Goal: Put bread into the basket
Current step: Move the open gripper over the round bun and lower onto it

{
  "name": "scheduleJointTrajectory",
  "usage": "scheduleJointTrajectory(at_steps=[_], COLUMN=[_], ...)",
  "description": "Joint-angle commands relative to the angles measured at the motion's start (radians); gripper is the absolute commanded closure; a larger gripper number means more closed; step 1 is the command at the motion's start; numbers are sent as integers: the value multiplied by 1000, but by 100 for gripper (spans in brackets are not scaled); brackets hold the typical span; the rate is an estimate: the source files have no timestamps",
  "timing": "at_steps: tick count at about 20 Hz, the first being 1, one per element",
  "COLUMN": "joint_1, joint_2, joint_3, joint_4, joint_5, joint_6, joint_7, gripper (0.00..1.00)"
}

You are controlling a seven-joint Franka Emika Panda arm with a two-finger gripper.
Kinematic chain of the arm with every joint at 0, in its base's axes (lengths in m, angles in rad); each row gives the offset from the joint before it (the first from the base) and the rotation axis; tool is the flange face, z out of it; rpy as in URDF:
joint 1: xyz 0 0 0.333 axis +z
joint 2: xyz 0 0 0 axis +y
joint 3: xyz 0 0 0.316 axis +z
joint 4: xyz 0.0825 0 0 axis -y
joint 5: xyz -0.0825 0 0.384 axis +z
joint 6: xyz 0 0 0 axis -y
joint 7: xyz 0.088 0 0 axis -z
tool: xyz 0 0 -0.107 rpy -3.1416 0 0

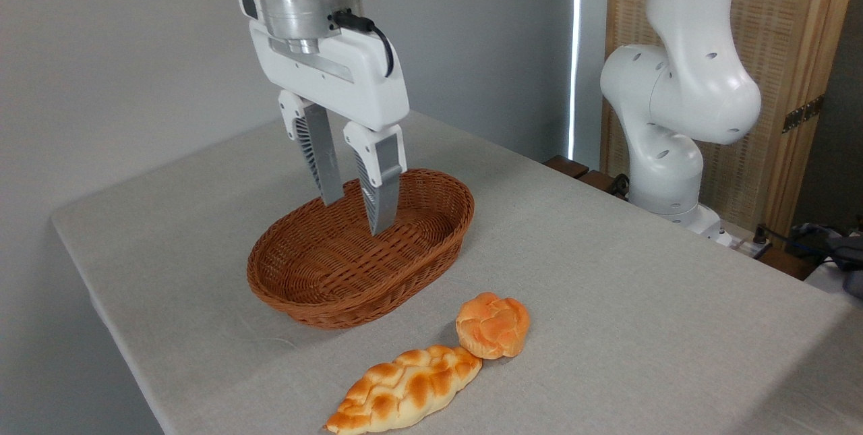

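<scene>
Camera view: tool (357,216) hung empty, jaws apart, over basket (431,263); bread (493,324) near worktop's front edge touched braided loaf (404,389). Risk: grabbing wrong one.

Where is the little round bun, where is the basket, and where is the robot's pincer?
bread (493,324): fixed camera view, middle of its knotted top.
basket (317,300): fixed camera view, near outer wall below the rim.
pincer (356,217): fixed camera view, midway between its two fingertips, over the basket.
</scene>
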Motion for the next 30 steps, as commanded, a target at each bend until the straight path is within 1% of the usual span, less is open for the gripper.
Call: scheduleJointTrajectory(at_steps=[1,3,4,5,7,9,11,13,15,17,18,20,22,23,24,26,30], joint_1=[-3,-3,-3,-3,0,1,1,1,3,3,3,3,3,3,3,3,5], joint_2=[-68,-101,-125,-133,-163,-182,-203,-211,-210,-208,-210,-210,-208,-208,-206,-206,-203], joint_3=[7,16,23,25,25,25,31,33,33,46,60,66,68,70,80,86,89], joint_4=[-84,-138,-179,-193,-229,-255,-296,-331,-367,-410,-446,-474,-485,-488,-497,-517,-534], joint_5=[6,6,10,18,78,102,112,112,112,125,132,133,139,150,179,205,230], joint_6=[33,65,81,84,85,87,92,96,107,148,197,242,254,259,263,263,276], joint_7=[-3,-1,3,9,40,60,104,127,128,129,129,129,132,132,140,151,164], gripper=[0,0,0,0,0,0,0,0,0,0,0,0,0,0,0,0,0])
